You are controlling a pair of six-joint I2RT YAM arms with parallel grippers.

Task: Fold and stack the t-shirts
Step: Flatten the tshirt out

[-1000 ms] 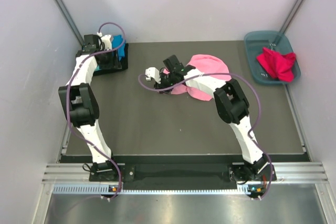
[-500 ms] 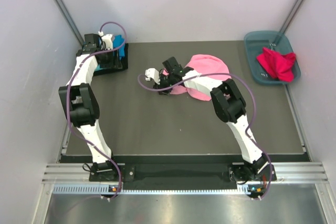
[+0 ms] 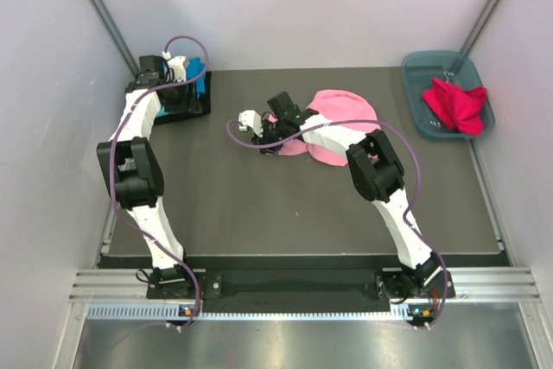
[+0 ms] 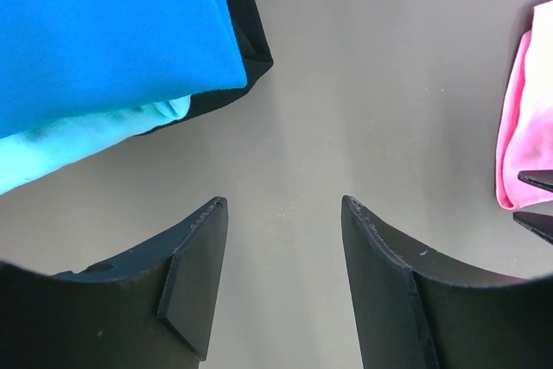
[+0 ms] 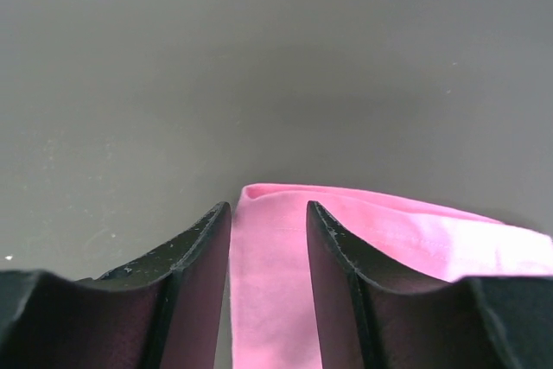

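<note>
Over the last second the right gripper (image 5: 268,212) has crept slightly further from the tub (image 3: 425,65), along the pink t-shirt's (image 3: 341,110) edge farthest from it; its jaws stand partly apart with a flat pink corner between them, not visibly pinched, so the grasp for the next fold looks unfinished. The left gripper (image 4: 283,205) has not moved; it hangs partly open and empty, well apart from the tub, beside the folded bright blue t-shirt (image 4: 104,32); the crimson red t-shirt (image 3: 455,103) lies crumpled inside the tub.
</note>
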